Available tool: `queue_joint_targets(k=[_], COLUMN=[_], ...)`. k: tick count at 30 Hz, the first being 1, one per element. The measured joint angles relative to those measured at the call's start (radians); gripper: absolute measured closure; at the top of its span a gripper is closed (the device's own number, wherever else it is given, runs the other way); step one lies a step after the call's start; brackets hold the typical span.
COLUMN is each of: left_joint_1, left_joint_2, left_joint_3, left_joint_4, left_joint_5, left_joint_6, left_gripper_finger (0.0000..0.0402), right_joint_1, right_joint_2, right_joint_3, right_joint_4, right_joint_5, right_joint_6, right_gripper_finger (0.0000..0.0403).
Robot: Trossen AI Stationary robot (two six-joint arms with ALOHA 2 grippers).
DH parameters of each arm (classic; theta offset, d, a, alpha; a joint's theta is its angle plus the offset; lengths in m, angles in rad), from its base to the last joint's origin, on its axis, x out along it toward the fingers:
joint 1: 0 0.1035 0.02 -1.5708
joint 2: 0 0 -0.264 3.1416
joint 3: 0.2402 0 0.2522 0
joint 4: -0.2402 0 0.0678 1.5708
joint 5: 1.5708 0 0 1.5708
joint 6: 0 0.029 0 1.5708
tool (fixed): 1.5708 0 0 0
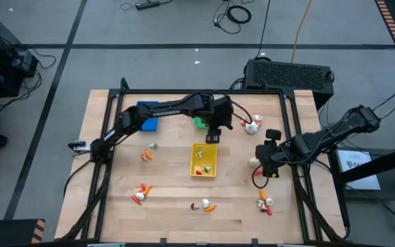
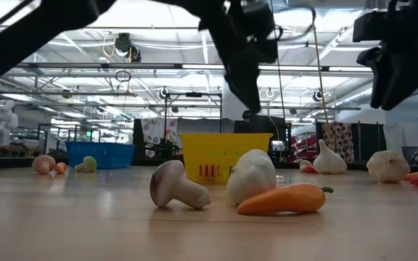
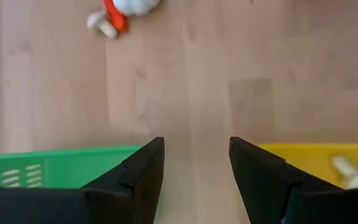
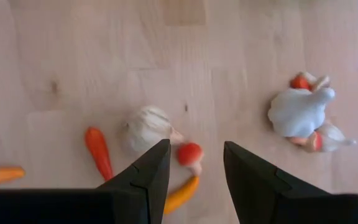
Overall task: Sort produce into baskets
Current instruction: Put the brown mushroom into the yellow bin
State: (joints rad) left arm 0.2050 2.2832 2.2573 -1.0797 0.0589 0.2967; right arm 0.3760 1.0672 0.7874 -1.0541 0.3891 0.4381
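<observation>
Near the table's [image 1: 115, 206] middle, the left gripper [image 1: 213, 137] hangs with fingers apart and empty between the green basket [image 1: 199, 123] and the yellow basket [image 1: 204, 159]; the blue basket [image 1: 147, 115] sits toward the far left. By the right edge, the right gripper [image 4: 193, 180] hovers, fingers apart and empty, above a garlic bulb [image 4: 146, 127], a small red mushroom [image 4: 191, 154] and orange peppers [image 4: 97, 150] lying close together. Closing there risks pinching two pieces at once or knocking the bulb rolling. Produce remains scattered along the near edge, unsorted.
</observation>
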Motion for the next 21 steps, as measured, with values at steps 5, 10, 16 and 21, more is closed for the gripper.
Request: queue_joint_targets(k=[5,10,16,21], left_joint_1=[-0.012,-0.052,-0.125,-0.152], left_joint_2=[-0.1,-0.175,-0.305,-0.472], left_joint_3=[0.001,-0.091,-0.331,-0.581], left_joint_4=[-0.106,-0.228,-0.166,0.067], left_joint_5=[0.001,0.018,-0.026,-0.068], left_joint_6=[-0.049,-0.128,-0.158,-0.221], left_gripper_finger=[0.0212,0.0212,0.0212,0.0212], right_joint_1=[-0.03,-0.049,-0.047,-0.047], right_joint_2=[0.0,0.0,0.0,0.0], right_joint_3=[-0.003,-0.059,-0.072,-0.072], right_joint_4=[0.004,0.047,0.075,0.081], right_joint_5=[-0.018,-0.118,-0.233,-0.282], right_joint_6=[-0.002,-0.005,0.017,0.039], right_gripper_finger=[0.0261,0.0261,0.0261,0.0261])
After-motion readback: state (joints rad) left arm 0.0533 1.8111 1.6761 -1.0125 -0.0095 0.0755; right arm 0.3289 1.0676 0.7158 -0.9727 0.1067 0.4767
